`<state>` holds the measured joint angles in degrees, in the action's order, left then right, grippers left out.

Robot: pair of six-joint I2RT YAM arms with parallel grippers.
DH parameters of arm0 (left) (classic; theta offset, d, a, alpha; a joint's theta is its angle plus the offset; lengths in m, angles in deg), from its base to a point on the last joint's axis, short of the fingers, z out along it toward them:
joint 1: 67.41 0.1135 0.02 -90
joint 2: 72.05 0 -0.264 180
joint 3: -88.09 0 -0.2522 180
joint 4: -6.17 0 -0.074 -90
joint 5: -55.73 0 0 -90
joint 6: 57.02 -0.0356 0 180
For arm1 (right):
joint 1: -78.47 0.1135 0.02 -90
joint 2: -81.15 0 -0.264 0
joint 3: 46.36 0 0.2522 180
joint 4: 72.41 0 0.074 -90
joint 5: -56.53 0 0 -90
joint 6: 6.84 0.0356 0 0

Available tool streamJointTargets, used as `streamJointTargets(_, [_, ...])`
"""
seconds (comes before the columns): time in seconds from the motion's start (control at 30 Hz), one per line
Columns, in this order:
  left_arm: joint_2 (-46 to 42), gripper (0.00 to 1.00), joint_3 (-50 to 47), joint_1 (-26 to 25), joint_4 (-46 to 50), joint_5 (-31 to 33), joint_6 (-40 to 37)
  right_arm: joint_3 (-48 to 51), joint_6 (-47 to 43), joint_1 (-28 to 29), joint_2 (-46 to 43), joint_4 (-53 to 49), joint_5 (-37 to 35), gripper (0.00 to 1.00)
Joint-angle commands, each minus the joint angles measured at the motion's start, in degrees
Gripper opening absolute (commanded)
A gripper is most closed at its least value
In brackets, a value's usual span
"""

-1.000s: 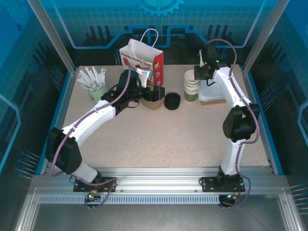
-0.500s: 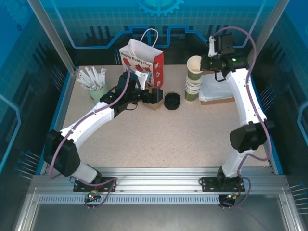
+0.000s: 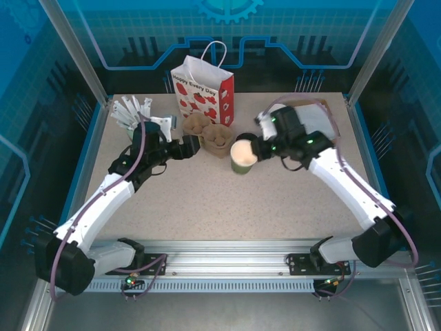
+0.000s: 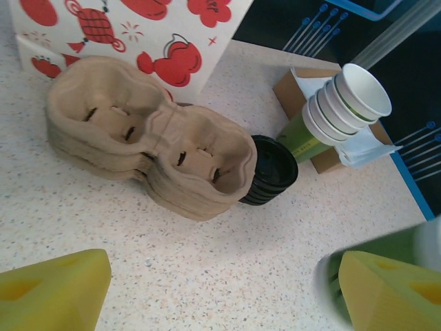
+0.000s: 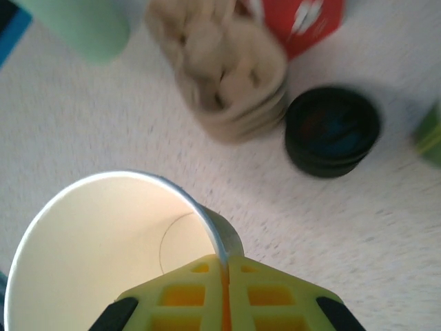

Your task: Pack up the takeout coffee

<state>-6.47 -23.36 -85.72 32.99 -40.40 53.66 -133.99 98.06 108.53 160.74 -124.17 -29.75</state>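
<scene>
Takeout coffee cup (image 3: 243, 157) is held at mid-table with no lid on it, its white inside open to the top camera. The right end effector (image 5: 225, 276) is closed on its rim, one finger inside the wall and one outside. Whether the base touches the table (image 3: 275, 207) cannot be told; the blurred wrist view suggests the cup is moving.

A second ago this end effector was over the stack of cups (image 4: 344, 103) at the far right. Half a second ago it had one cup lifted clear, and now that cup is at the centre, just in front of the black lids (image 4: 272, 169). One cup is therefore separated but not yet placed for capping, which looks like the next step.

To the left, the left end effector (image 3: 191, 145) has drawn back from the middle of the pulp cup carriers (image 4: 151, 148) to their left end. Its fingers are spread wide and hold nothing. This leaves the carriers free to receive the cup.

Farther back, the red-and-white paper bag (image 3: 203, 89) stands upright behind the carriers, where packing would probably finish.
</scene>
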Motion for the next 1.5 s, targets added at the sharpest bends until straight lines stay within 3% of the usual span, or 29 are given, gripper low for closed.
streamJointTargets(0.0, [-2.1, 0.88, -1.0, 0.3, 0.4, 1.8, 1.1, 5.2, 2.0, 3.0, 1.7, 9.5, 0.8, 0.09])
streamJointTargets(0.43, [-2.4, 0.88, -1.8, 0.2, 0.5, 0.0, 2.0, 16.2, 1.2, 5.2, 5.5, 18.8, -0.4, 0.10])
streamJointTargets(0.87, [-2.7, 0.88, -2.9, 0.2, 0.3, 0.0, 2.1, 16.6, 2.3, 7.9, 7.0, 20.6, -0.8, 0.10])
streamJointTargets(1.23, [-2.9, 0.88, -3.6, 0.2, 0.7, 0.1, 1.6, 14.1, 0.7, 9.2, 7.3, 16.2, -4.5, 0.10])
streamJointTargets(1.47, [-2.9, 0.88, -4.1, 0.2, 0.4, 0.3, 1.5, 15.4, 0.3, 5.3, 2.3, 11.4, -4.7, 0.10])
